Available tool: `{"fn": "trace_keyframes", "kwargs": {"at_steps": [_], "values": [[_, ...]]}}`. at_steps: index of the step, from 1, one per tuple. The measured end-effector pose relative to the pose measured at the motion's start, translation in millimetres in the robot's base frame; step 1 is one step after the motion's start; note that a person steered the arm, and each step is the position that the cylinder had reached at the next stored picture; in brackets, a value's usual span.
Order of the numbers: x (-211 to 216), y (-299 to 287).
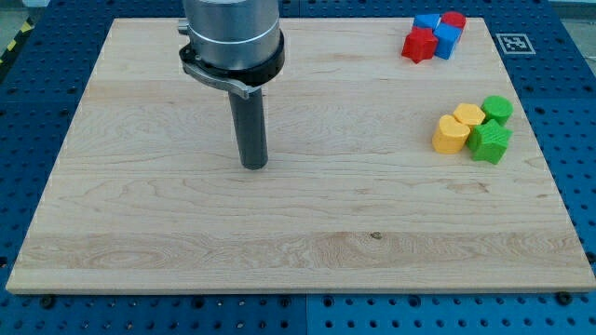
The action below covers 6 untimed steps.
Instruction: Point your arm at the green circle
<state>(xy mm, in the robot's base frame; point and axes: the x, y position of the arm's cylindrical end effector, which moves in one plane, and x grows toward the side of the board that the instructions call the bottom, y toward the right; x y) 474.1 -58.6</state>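
While the pale wooden board [307, 242] fills most of my screen over the blue pegboard table [37, 56], I've got the grey arm housing [231, 37] hanging at the view's top, left of centre, its dark rod running down to my tip [254, 166], which sits on bare wood. No fingers here to open or close, just the rod. Well off to the view's right: the green star-shaped block [490, 143], the yellow heart-shaped block [451, 136], the yellow hexagon block [468, 115], and the green circle block [498, 107] at that cluster's upper right. Red and blue blocks [433, 35] bunch at the top right corner
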Motion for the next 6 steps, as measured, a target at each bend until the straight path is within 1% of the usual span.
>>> {"fn": "trace_keyframes", "kwargs": {"at_steps": [2, 3, 4, 5, 6], "values": [[-6, -3], [-66, 5], [-121, 80], [-137, 191], [-128, 264]]}}
